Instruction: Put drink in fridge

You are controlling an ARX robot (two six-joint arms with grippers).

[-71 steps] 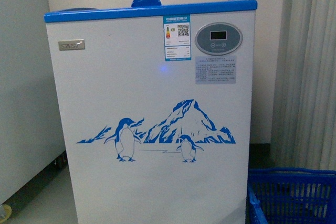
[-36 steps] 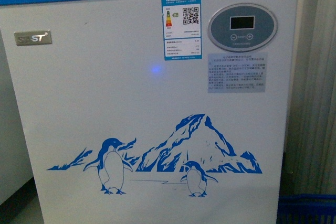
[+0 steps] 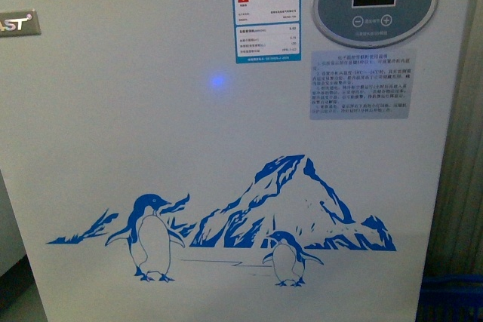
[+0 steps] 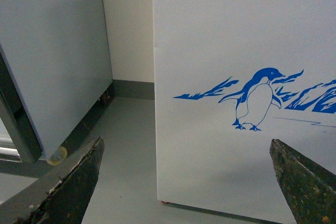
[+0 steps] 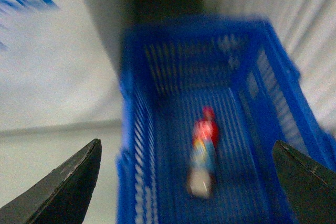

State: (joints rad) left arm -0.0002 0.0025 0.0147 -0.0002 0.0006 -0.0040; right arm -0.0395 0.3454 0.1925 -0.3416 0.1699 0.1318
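- Blur softens the right wrist view, yet a bottle (image 5: 203, 150) shows inside a blue basket (image 5: 134, 129). It seems to lie flat on the basket's bottom.
- The bottle's long axis runs along the basket's length, with the red cap toward the far end wall and the pale base toward the camera.
- The basket stands on the floor (image 4: 121, 145) just beside the fridge (image 3: 151, 126), at the fridge's right in the front view.
- The fridge fills the front view, with an oval control panel (image 3: 375, 3) and a label (image 3: 265, 9) high on it.
- The right gripper (image 5: 186, 145) hovers above the basket, jaws wide and holding nothing.
- The left gripper (image 4: 185, 145) faces the fridge's left corner, jaws wide and holding nothing. A grey cabinet (image 4: 52, 51) stands apart on the other side.
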